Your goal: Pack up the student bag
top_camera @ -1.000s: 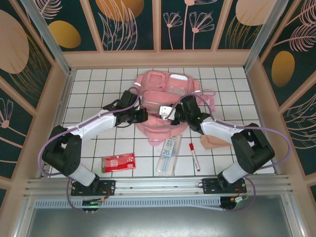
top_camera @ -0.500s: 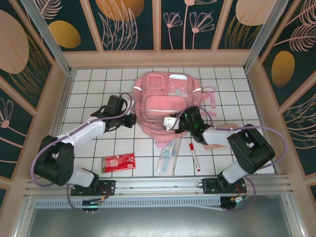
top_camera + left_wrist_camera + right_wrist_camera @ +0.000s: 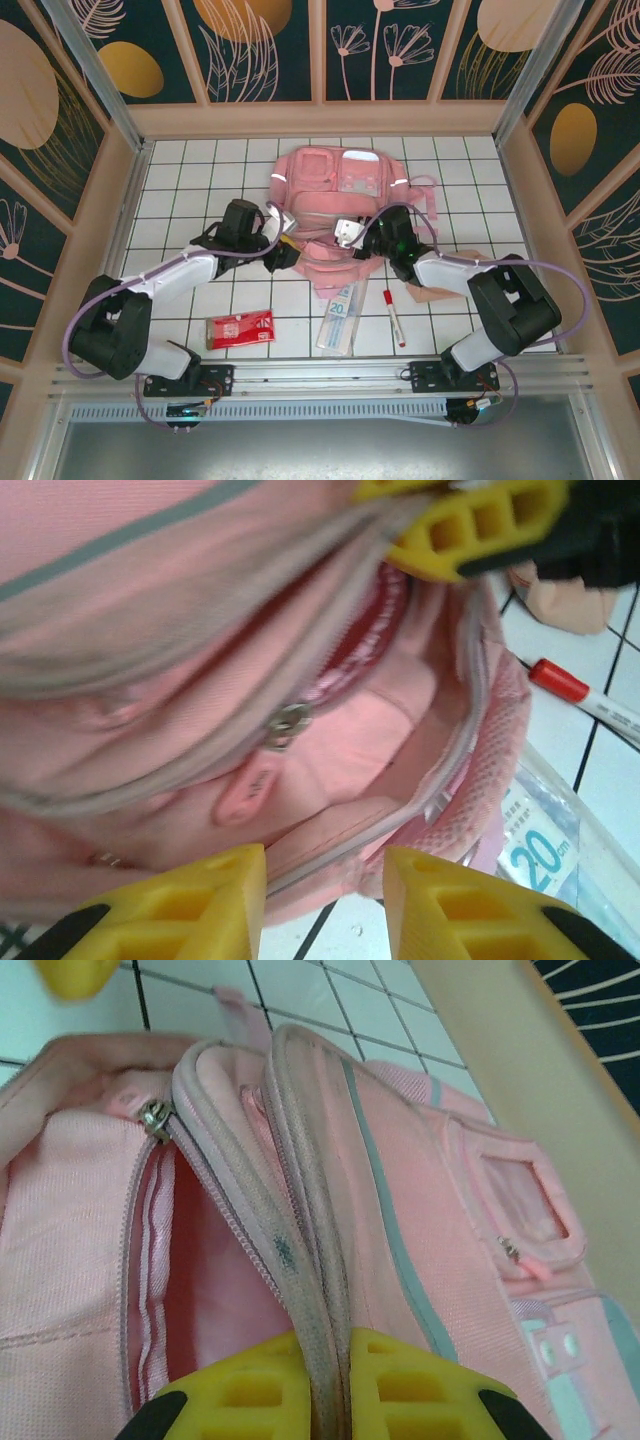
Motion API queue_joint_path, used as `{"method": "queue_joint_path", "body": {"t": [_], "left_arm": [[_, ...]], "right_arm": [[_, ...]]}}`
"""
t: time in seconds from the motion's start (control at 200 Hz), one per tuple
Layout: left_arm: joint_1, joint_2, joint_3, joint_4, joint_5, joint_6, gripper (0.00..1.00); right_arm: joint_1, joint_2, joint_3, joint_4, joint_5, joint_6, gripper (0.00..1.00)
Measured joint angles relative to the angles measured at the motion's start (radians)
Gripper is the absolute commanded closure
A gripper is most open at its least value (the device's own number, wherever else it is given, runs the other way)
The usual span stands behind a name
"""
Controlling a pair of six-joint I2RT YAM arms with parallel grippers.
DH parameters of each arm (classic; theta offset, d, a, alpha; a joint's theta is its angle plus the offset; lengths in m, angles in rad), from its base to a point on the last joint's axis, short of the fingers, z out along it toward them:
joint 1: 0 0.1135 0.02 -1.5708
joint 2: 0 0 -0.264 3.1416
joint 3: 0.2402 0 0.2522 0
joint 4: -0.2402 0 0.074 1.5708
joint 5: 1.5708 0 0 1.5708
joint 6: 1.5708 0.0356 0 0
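Fabric from the student bag's (image 3: pixel 335 180) unzipped rim is sitting clenched in the right jaws, while the left jaws are hanging parted, gripping nothing, just beside the opening. Overhead, the bag is lying upper-centre on the tabletop (image 3: pixel 180 190), its near edge showing in front of both sets of jaws.

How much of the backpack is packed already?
Nothing looks packed yet. The student bag is unzipped; the right gripper pinches its rim to hold the pocket open, and the left gripper is open beside it. The red packet, clear pouch, marker and beige pouch lie on the table, waiting to go in.
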Motion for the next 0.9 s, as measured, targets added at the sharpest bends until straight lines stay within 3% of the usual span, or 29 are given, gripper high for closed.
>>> {"method": "queue_joint_path", "body": {"t": [0.13,0.48,0.636,0.776,0.901], "left_arm": [[-0.008,0.037,0.006,0.014,-0.008,0.117,0.66],[-0.008,0.131,0.035,0.069,-0.075,0.255,0.66],[-0.01,0.131,0.034,0.076,-0.068,0.346,0.72],[-0.01,0.146,0.04,0.079,-0.063,0.418,0.84],[-0.011,0.184,0.066,0.067,-0.045,0.468,0.83]], "right_arm": [[-0.002,-0.002,0.034,-0.046,-0.02,0.013,1.0],[-0.006,-0.013,0.037,-0.11,-0.046,-0.008,1.0],[-0.007,-0.048,0.037,-0.135,-0.05,-0.046,1.0],[0.003,-0.079,0.035,-0.147,-0.046,-0.086,1.0],[0.015,-0.105,0.018,-0.135,-0.036,-0.103,1.0]]}}
